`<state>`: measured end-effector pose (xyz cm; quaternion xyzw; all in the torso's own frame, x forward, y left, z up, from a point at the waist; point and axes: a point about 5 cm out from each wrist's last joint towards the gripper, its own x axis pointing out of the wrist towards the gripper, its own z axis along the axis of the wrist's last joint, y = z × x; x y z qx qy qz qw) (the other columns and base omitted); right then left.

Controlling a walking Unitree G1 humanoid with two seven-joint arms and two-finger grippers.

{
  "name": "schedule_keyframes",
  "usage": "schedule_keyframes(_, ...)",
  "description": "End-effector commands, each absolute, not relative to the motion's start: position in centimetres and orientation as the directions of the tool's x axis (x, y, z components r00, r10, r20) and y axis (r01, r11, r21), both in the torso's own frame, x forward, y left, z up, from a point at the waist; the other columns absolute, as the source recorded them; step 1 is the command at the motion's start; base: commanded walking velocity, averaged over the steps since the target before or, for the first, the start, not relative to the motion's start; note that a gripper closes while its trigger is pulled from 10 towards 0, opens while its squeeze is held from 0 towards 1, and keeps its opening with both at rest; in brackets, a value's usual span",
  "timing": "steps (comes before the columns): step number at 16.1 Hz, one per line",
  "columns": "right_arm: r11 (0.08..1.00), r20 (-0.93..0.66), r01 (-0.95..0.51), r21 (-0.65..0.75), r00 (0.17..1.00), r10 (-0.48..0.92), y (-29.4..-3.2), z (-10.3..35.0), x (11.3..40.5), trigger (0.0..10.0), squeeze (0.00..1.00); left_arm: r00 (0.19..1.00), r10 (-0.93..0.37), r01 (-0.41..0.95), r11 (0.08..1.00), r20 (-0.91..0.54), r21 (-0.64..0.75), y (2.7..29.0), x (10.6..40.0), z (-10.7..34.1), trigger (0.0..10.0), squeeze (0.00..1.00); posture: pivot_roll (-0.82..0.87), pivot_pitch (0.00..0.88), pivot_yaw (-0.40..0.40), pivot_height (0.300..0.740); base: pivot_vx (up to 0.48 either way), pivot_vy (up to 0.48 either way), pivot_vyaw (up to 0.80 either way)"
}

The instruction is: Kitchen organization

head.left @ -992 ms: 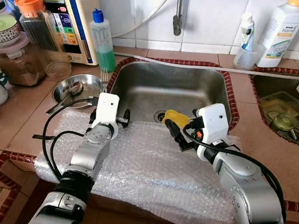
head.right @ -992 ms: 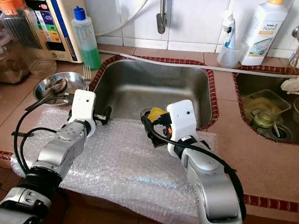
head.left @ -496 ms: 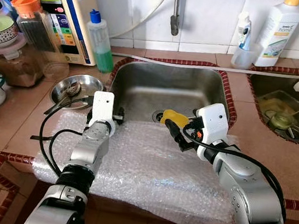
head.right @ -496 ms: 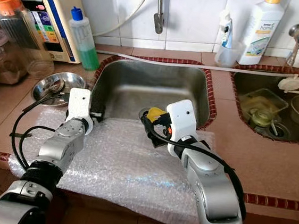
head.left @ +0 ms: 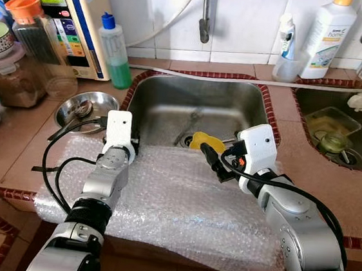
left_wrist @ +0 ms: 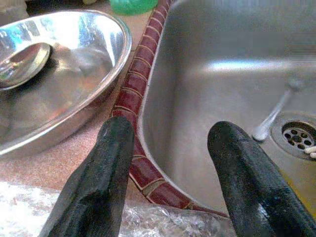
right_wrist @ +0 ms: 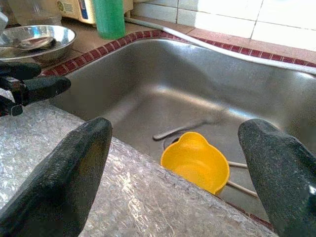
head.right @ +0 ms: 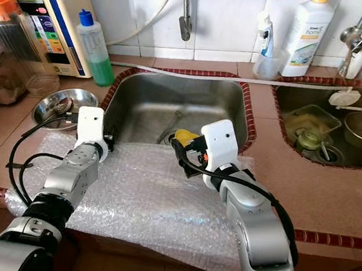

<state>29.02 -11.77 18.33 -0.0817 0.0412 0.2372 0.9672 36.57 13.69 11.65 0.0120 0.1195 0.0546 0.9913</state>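
Since a second ago the whole head picture has slid, so the camera has moved; the left gripper [head.left: 133, 145] has also crept toward the sink's near left corner, while the right gripper [head.left: 212, 159] sits as it did by the yellow cup [head.left: 207, 141].

From the left eye, the bubble wrap [head.left: 174, 203] covers the tabletop [head.left: 322, 183] at 6 o'clock of the sink [head.left: 171, 102]. The steel bowl [head.left: 84, 104] with a spoon lies at 9 o'clock of the sink, and the green bottle [head.left: 114, 52] stands at 11 o'clock of it.

The right eye tells the same layout, with the cup in the basin just past the wrap's far edge, at 10 o'clock of the right gripper.

Along the left wrist, the fingers [left_wrist: 96, 185] stand wide with nothing between them, straddling the red tile rim [left_wrist: 133, 96], bowl to one side and basin to the other.

Along the right wrist, the fingers [right_wrist: 61, 180] are spread wide and bare, and the cup sits upright near the drain, just beyond the wrap's edge, with a utensil lying beside it.

I judge the step in hand is taking the cup. Done well, the right gripper should dip over the wrap's edge, put one finger inside the rim and one outside, close gently, and lift straight up clear of the utensil.
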Motion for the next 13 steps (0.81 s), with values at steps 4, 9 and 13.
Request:
schedule_keyframes(4, 0.856, -0.086, -0.492, -0.158, 0.871, 0.485, -11.0, 19.0, 29.0, 10.0, 0.0, 0.984, 0.137, -0.14, 0.99, -0.117, -0.012, 14.7, 37.0, 13.7, 10.0, 1.0, -0.3, 0.118, 0.131, 0.74, 0.0, 0.0, 0.0)
schedule_keyframes(9, 0.855, -0.081, -0.494, -0.159, 0.87, 0.487, -10.9, 19.1, 29.2, 10.0, 0.0, 0.995, 0.067, -0.072, 0.995, -0.072, -0.07, 14.6, 36.7, 14.2, 10.0, 1.0, -0.29, 0.111, 0.13, 0.74, 0.0, 0.0, 0.0)
schedule_keyframes(13, 0.852, -0.079, -0.499, -0.16, 0.867, 0.493, -10.8, 19.1, 29.3, 10.0, 0.0, 0.997, 0.0, 0.009, 0.993, 0.077, -0.121, 14.4, 36.6, 16.7, 10.0, 1.0, -0.29, 0.108, 0.128, 0.74, 0.0, 0.0, 0.0)
